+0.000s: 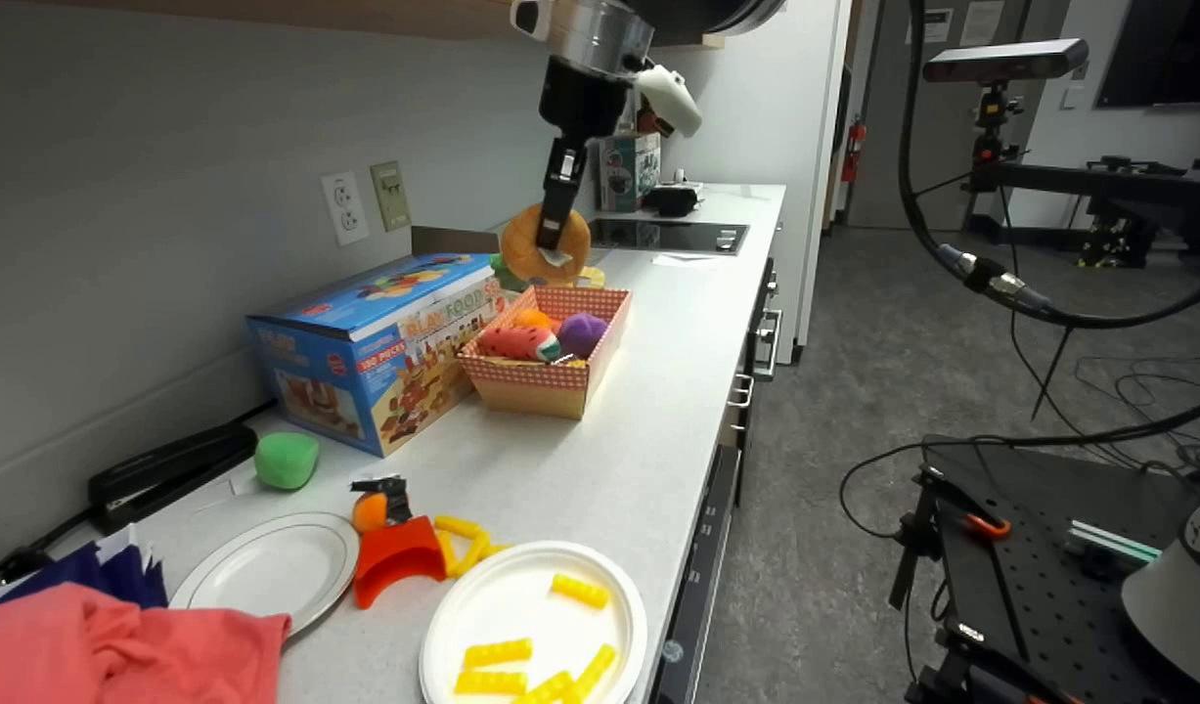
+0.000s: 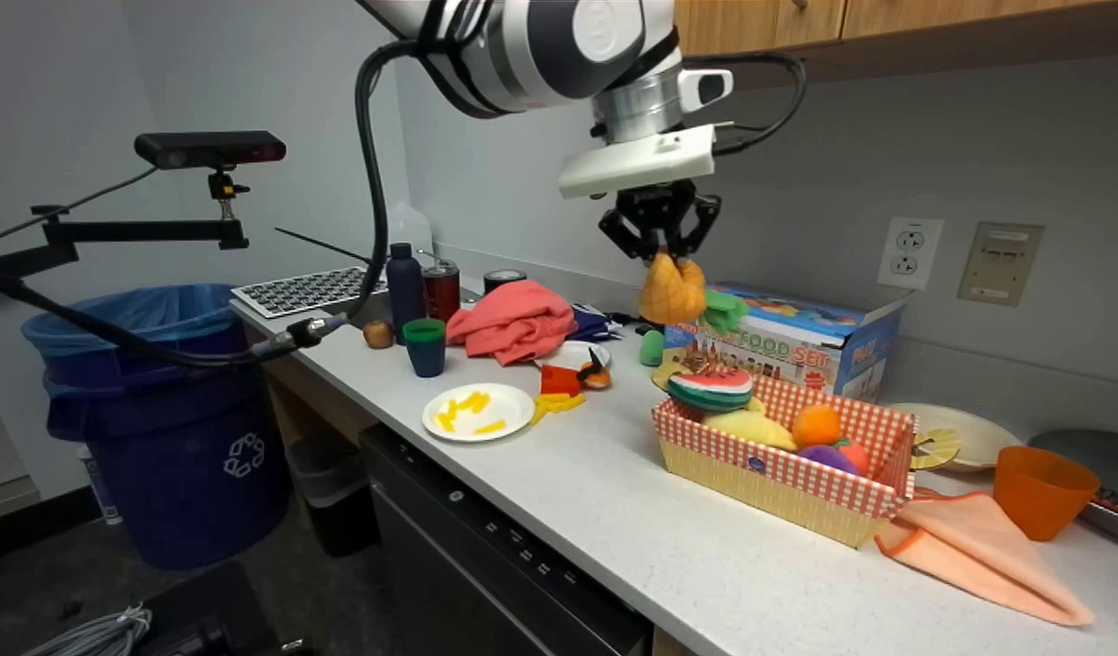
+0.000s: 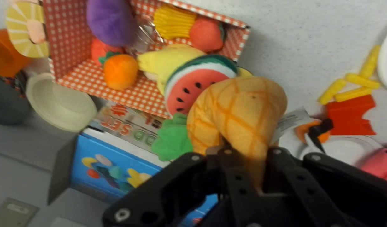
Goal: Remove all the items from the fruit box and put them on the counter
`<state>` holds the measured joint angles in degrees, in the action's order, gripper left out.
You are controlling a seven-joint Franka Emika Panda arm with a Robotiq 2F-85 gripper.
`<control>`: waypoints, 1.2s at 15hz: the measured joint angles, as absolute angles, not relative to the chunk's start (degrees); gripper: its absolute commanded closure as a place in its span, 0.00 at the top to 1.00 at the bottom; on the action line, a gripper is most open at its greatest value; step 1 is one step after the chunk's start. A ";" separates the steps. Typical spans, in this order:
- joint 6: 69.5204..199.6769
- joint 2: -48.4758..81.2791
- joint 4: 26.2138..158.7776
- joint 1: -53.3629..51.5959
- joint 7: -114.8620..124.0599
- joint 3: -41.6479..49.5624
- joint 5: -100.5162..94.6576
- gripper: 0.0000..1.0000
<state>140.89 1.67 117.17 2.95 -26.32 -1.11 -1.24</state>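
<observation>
Crowding the fruit box (image 2: 750, 487) are a carton (image 2: 786, 342), bowl (image 2: 982, 433) and orange cup (image 2: 1041, 492).

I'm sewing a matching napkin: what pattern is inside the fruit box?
Inside, the fruit box is red-and-white checked; the wrist view shows it best.

Blue printed box (image 1: 384, 352), one flap (image 3: 63, 171) raised. Yellow strips (image 1: 497, 652) on a white plate (image 1: 511, 604). Coral cloth (image 2: 513, 319) crumpled. Orange cup (image 2: 1040, 492) upright beside peach cloth (image 2: 987, 558).
</observation>
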 measured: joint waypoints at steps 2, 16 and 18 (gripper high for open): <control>140.89 0.02 119.11 0.97 -30.79 -2.81 2.76 0.04; 140.91 10.74 124.44 -3.88 -37.64 -4.68 1.60 0.04; 140.91 13.35 123.87 -3.50 -36.29 -4.45 -0.09 0.04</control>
<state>140.91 13.35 123.87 -3.50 -36.29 -4.45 -0.09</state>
